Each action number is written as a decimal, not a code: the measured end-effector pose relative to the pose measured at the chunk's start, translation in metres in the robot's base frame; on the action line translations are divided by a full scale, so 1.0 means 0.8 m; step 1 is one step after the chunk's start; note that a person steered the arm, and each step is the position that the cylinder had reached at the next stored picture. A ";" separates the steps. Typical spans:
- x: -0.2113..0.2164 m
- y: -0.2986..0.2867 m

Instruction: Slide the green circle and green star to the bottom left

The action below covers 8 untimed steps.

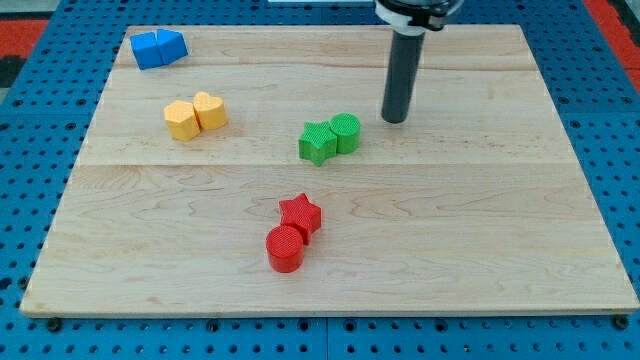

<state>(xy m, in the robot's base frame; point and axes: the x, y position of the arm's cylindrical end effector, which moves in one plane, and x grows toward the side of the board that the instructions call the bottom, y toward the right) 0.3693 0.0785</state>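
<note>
My tip sits bare on the board, touching nothing, just to the view's right of the green circle. The green star hugs the circle's far side, so it looks lined up to shove both toward bottom left. Two greens, two red blocks, two yellow blocks, two blue blocks.

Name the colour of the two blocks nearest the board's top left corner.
Blue: the two blue blocks sit touching there, clearest in the camera view, far from my tip.
</note>
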 end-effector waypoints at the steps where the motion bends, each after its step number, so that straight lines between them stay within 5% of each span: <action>1: 0.025 -0.023; 8: 0.151 -0.367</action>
